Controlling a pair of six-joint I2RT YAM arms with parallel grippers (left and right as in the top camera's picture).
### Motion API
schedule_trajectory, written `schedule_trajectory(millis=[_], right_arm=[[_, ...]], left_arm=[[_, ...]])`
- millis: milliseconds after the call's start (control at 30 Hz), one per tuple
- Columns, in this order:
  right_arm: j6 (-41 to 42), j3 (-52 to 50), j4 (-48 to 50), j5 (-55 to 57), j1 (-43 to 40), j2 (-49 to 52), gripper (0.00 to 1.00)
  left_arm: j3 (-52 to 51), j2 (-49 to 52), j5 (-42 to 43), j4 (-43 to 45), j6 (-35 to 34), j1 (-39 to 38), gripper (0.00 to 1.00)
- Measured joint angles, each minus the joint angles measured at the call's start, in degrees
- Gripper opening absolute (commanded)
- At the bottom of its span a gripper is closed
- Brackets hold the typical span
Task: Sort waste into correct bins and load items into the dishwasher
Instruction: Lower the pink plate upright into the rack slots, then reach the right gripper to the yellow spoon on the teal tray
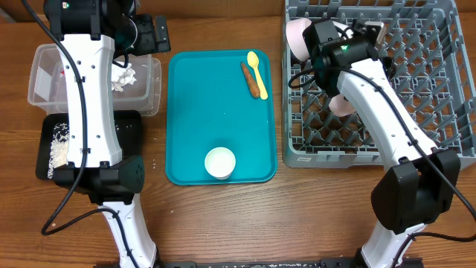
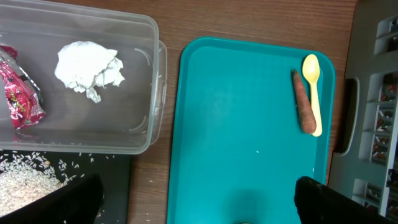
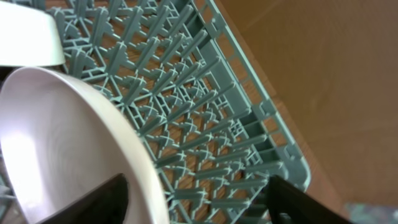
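In the clear tub (image 2: 146, 134) lie the crumpled white napkin (image 2: 87, 67) and the red wrapper (image 2: 18, 93). Rice (image 2: 22, 183) lies in the black tray (image 1: 126, 126). The carrot piece (image 2: 303, 106) and the yellow spoon (image 2: 314, 87) lie side by side on the teal tray (image 2: 242, 124), and the white cup (image 1: 220, 162) stands at its near edge. My left gripper (image 2: 199, 211) is open and empty above the tub and tray. My right gripper (image 3: 199, 202) is open over the grey rack (image 3: 205, 106), with the rim of a white-pink dish (image 3: 56, 143) between its fingers, untouched.
A second white dish (image 3: 25, 31) stands in the rack beside the first. In the overhead view a white-pink plate (image 1: 297, 37) stands at the rack's far left corner and a pale bowl (image 1: 342, 104) sits under the right arm. Bare wooden table lies along the front.
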Motion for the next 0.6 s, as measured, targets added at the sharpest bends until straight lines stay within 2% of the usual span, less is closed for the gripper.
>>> schedule_trajectory(millis=[167,300,433,600], right_arm=[[0.0,0.09,-0.2,-0.02,0.0,0.0,0.88],[-0.09,1.99,-0.33,-2.93,0.74,-0.24,0.89],[-1.7,6.23,0.07,-14.62,2.64,-2.1,0.88],[-6.1,8.2,1.51,-36.41,6.25,-6.1,0.77]], left_arm=[[0.0,0.0,0.0,0.02,0.0,0.0,1.0],[0.0,0.0,0.0,0.02,0.0,0.0,1.0],[0.0,0.0,0.0,0.0,0.0,0.0,1.0],[0.0,0.0,0.0,0.02,0.0,0.0,1.0]])
